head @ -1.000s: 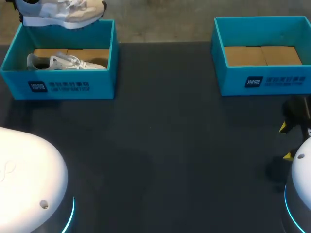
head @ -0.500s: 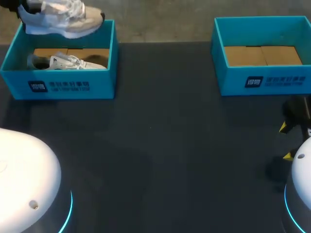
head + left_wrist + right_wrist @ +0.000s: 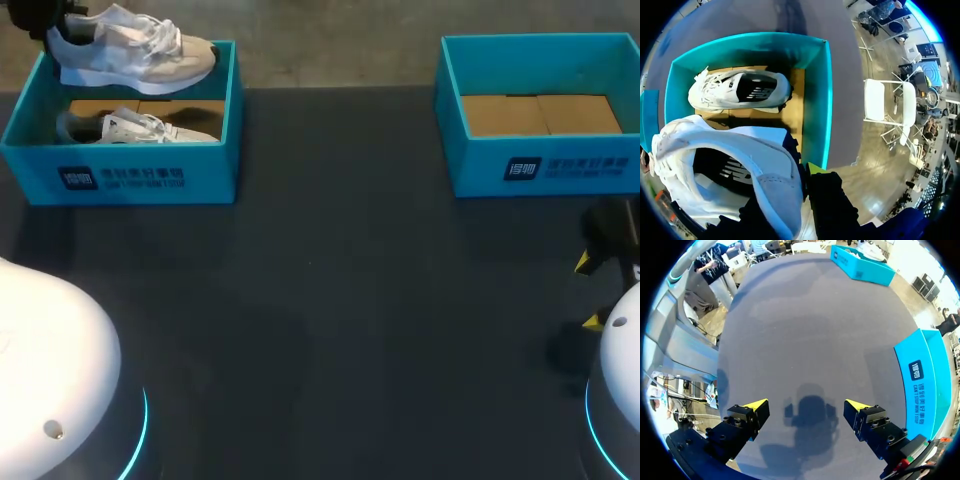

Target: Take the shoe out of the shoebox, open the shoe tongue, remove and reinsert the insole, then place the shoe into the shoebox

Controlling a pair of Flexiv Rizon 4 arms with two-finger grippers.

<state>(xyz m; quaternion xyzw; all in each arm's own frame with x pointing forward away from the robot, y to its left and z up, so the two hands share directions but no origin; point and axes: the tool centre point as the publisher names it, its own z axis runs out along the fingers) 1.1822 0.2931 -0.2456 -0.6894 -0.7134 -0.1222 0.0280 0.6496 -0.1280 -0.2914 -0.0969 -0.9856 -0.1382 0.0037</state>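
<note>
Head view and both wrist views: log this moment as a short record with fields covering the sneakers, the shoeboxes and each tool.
held sneaker: white, lifted above the left shoebox
left tool: shut on the held sneaker's heel
second sneaker: standing upright inside the left shoebox
right shoebox: no shoe in it, bare cardboard floor
right tool: open, empty, above the table near the right shoebox

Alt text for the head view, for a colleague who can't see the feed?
A white shoe hangs above the left shoebox, held at its heel by the left gripper, with a second shoe lying inside. The right shoebox holds no shoe; the right gripper is open nearby.
</note>
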